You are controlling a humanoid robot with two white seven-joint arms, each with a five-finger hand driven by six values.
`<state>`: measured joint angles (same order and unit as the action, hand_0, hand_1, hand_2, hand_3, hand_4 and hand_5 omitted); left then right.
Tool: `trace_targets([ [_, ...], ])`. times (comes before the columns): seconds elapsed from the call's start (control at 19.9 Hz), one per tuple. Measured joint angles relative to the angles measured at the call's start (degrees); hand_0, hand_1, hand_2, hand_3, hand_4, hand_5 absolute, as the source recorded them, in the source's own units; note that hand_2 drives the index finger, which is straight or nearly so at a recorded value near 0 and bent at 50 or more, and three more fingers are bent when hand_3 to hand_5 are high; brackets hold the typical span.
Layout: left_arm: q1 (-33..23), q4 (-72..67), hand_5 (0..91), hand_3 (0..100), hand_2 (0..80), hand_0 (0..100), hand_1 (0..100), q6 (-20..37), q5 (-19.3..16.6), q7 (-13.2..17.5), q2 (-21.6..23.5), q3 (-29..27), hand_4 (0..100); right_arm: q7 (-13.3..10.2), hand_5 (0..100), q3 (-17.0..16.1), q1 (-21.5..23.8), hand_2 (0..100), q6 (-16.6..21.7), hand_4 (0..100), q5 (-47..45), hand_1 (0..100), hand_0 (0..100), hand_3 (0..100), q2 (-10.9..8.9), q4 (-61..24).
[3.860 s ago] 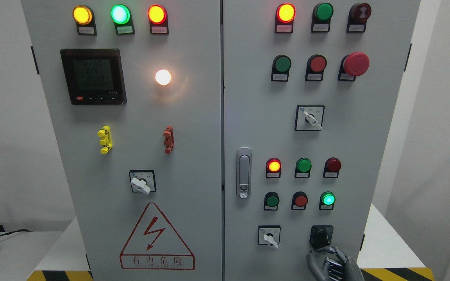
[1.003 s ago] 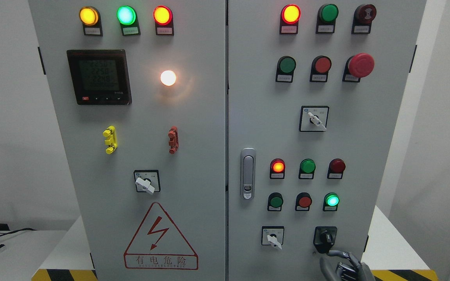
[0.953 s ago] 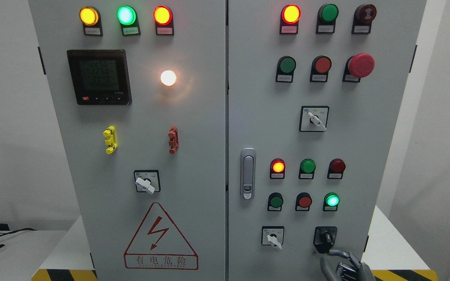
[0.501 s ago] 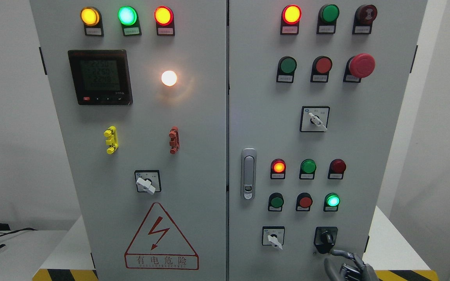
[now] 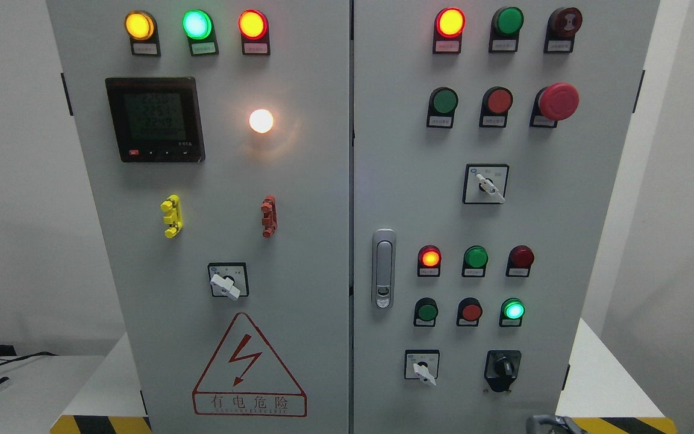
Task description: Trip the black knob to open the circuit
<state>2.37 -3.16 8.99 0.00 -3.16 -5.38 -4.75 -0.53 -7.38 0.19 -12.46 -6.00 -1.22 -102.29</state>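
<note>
Control cabinet (image 5: pixel 299 199) seen from the head camera, its two grey doors standing on a white table (image 5: pixel 600 386). The black knob (image 5: pixel 502 367), a rotary switch on a black square plate, sits at about 5 o'clock on the right-hand door, directly below the lit green lamp (image 5: pixel 512 310) and to the right of the white-handled selector (image 5: pixel 422 369). Its handle points roughly to 12 o'clock. Nothing touches the knob. Only a sliver of the right robot hand (image 5: pixel 549 424) shows at the bottom edge, at 5 o'clock from the knob and clear of it; too little of it is visible to tell whether it is released or clenched, and it grasps nothing that can be seen. The left arm is not in view. Whether the circuit is open cannot be read from the handle alone; the lit green lamp above it and the lit red lamp (image 5: pixel 429 257) higher up the same door give no sure answer either. Risks from here, as a judgement: with the robot hand almost out of the camera's field, any renewed reach would begin unseen, so the fingers could arrive off-centre and slip round the small handle rather than turn it. A reach drifting toward 9 o'clock could nudge the neighbouring white-handled selector, and one carried too high could press the red button (image 5: pixel 470 311) at 11 o'clock from the knob.
</note>
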Motion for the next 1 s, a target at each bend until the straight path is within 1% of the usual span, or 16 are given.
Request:
trace_targets([
  [0.05,0.0,0.0,0.0,0,0.0,12,39,0.0,0.0,0.0,0.0,0.0,0,0.3,53,-0.5,0.9,35,0.0,53,-0.6,18,23,57,-0.11,-0.5],
  [0.15,0.0,0.0,0.0,0,0.0,12,39,0.0,0.0,0.0,0.0,0.0,0,0.9,46,-1.5,2.9,30,0.3,47,-1.6,14,16,51,-0.31,-1.5],
  [0.35,0.0,0.0,0.0,0,0.0,12,39,0.0,0.0,0.0,0.0,0.0,0,2.0,39,-3.4,5.9,26,1.0,39,-2.8,8,7,46,-0.59,-3.4],
  [0.5,0.0,0.0,0.0,0,0.0,12,39,0.0,0.0,0.0,0.0,0.0,0,2.8,35,-4.7,7.6,24,1.2,34,-3.4,3,3,41,-0.74,-4.7],
  [0.6,0.0,0.0,0.0,0,0.0,12,39,0.0,0.0,0.0,0.0,0.0,0,3.2,32,-5.4,8.7,23,1.5,31,-3.6,1,1,35,-0.8,-5.4],
  [0.75,0.0,0.0,0.0,0,0.0,12,39,0.0,0.0,0.0,0.0,0.0,0,3.5,30,-6.3,9.9,21,1.7,28,-3.8,0,0,30,-0.85,-6.5],
  [1.0,0.0,0.0,0.0,0,0.0,12,39,0.0,0.0,0.0,0.0,0.0,0,4.0,29,-7.5,11.3,20,1.8,27,-4.1,0,0,29,-0.63,-7.8],
])
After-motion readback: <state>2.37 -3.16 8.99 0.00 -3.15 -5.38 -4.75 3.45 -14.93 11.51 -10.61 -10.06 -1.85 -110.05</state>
